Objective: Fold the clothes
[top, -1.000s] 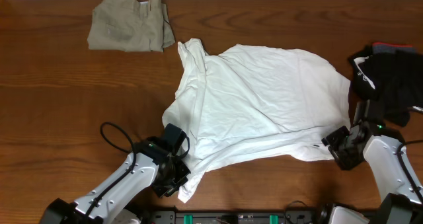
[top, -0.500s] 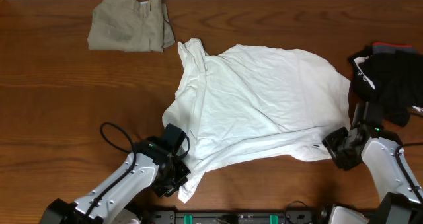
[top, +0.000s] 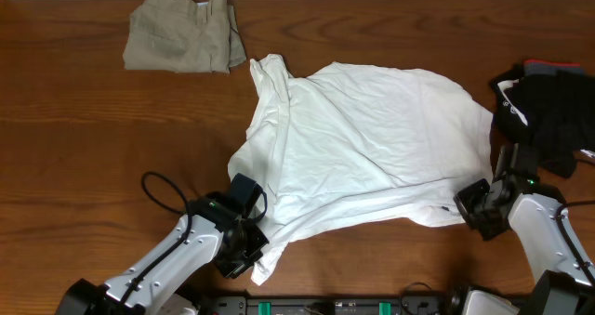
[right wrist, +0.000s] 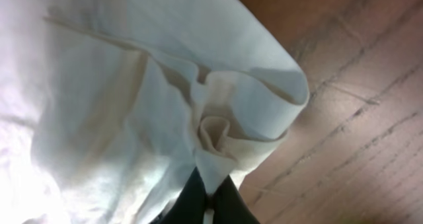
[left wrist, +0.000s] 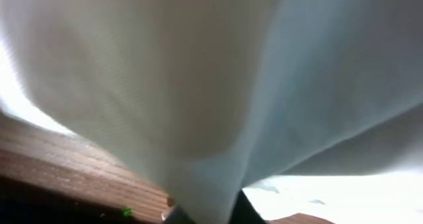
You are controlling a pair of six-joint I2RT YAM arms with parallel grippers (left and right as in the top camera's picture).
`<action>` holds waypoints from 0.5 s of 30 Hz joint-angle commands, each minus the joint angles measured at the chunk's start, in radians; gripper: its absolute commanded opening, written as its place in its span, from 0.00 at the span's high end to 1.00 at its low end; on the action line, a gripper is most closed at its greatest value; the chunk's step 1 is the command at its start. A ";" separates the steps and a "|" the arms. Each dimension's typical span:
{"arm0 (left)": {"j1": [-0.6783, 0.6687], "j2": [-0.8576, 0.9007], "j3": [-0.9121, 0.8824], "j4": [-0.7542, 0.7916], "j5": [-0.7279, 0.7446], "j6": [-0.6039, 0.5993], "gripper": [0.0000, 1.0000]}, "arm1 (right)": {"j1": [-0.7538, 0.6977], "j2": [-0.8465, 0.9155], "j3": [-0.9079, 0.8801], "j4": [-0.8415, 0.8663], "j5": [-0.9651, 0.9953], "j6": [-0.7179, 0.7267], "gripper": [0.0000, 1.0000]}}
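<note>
A large white T-shirt (top: 358,148) lies crumpled across the middle of the wooden table (top: 84,157). My left gripper (top: 249,253) is shut on its front left hem; in the left wrist view the white T-shirt (left wrist: 198,85) fills the frame and runs down between the fingertips (left wrist: 248,214). My right gripper (top: 474,206) is shut on the front right corner, and the right wrist view shows a bunched fold of the T-shirt (right wrist: 215,141) pinched between the dark fingers (right wrist: 192,201). Khaki trousers (top: 181,44) lie folded at the back left. A black bundle (top: 548,111) sits at the right edge.
The black bundle lies close behind my right arm (top: 548,241). A black cable (top: 163,190) loops off my left arm onto the wood. Bare wood shows to the left of the shirt and along the front edge.
The right gripper's jaws have closed on the shirt's corner, and the left gripper has tightened on the hem. Neither the arms nor the shirt have visibly shifted.
</note>
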 commanded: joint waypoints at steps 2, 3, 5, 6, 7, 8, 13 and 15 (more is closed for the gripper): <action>-0.003 0.023 -0.052 0.021 -0.084 0.049 0.94 | -0.006 -0.033 0.010 -0.042 0.005 0.005 0.99; -0.003 0.016 -0.050 0.021 -0.084 0.063 0.94 | -0.006 -0.046 0.019 -0.064 0.012 0.005 0.99; -0.003 -0.001 -0.042 0.010 -0.083 0.077 0.94 | -0.006 -0.080 0.038 -0.100 0.027 0.004 0.99; -0.003 -0.014 -0.035 -0.005 -0.083 0.076 0.94 | -0.006 -0.109 0.051 -0.129 0.038 0.003 0.99; -0.003 -0.024 -0.032 -0.014 -0.083 0.077 0.94 | -0.006 -0.127 0.058 -0.145 0.042 0.003 0.99; -0.003 -0.037 -0.029 -0.026 -0.083 0.076 0.94 | -0.006 -0.149 0.063 -0.159 0.042 -0.005 0.98; -0.003 -0.118 -0.026 -0.086 -0.083 0.076 0.94 | -0.006 -0.264 0.066 -0.249 0.054 -0.045 0.97; -0.003 -0.158 -0.026 -0.115 -0.082 0.074 0.94 | -0.006 -0.296 0.066 -0.294 0.052 -0.049 0.96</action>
